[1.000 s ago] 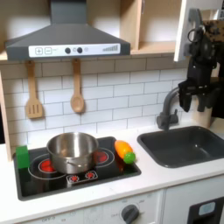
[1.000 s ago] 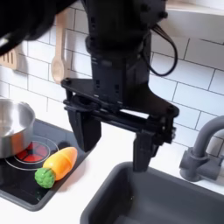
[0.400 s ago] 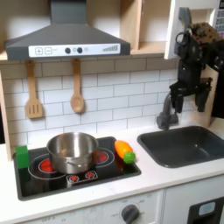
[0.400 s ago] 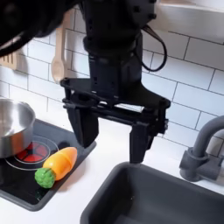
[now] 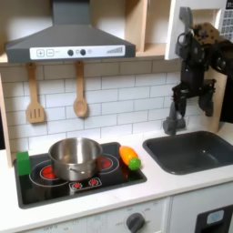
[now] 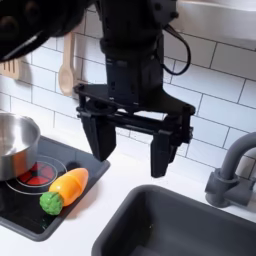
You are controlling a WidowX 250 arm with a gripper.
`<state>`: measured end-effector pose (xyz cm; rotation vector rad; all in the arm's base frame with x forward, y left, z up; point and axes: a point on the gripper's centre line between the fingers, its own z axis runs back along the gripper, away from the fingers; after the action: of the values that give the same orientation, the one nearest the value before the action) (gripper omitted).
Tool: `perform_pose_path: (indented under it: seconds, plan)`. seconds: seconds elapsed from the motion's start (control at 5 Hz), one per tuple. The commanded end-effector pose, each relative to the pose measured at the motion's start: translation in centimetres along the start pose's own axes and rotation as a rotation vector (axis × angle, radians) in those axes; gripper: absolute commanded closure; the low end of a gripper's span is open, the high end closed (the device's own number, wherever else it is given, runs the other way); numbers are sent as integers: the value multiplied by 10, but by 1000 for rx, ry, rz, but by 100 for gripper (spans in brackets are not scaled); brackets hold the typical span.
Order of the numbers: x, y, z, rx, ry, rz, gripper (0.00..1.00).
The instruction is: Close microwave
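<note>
Microwave of white toy plastic (image 5: 185,27), its door ajar at the first exterior view's upper right above the dark sink (image 5: 193,150), probably swings light and stiff (push the door's flat face), with the black end effector (image 6: 130,152) released, empty.

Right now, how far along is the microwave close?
Done: the door has swung partway toward closed. The microwave door appears to stand open at the first exterior view's top right. In hand: the gripper hangs open and empty above the sink, just below the door. Left: keep pushing the door until it is shut.
</note>
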<state>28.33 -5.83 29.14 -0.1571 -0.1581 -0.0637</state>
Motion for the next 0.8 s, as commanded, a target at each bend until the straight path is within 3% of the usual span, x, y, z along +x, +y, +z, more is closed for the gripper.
perform_pose_path:
  seconds: [0.0,0.6]
  plan:
    - [14,4,2,-7,-8,27,0]
    - [31,9,2,-13,-3,46,0]
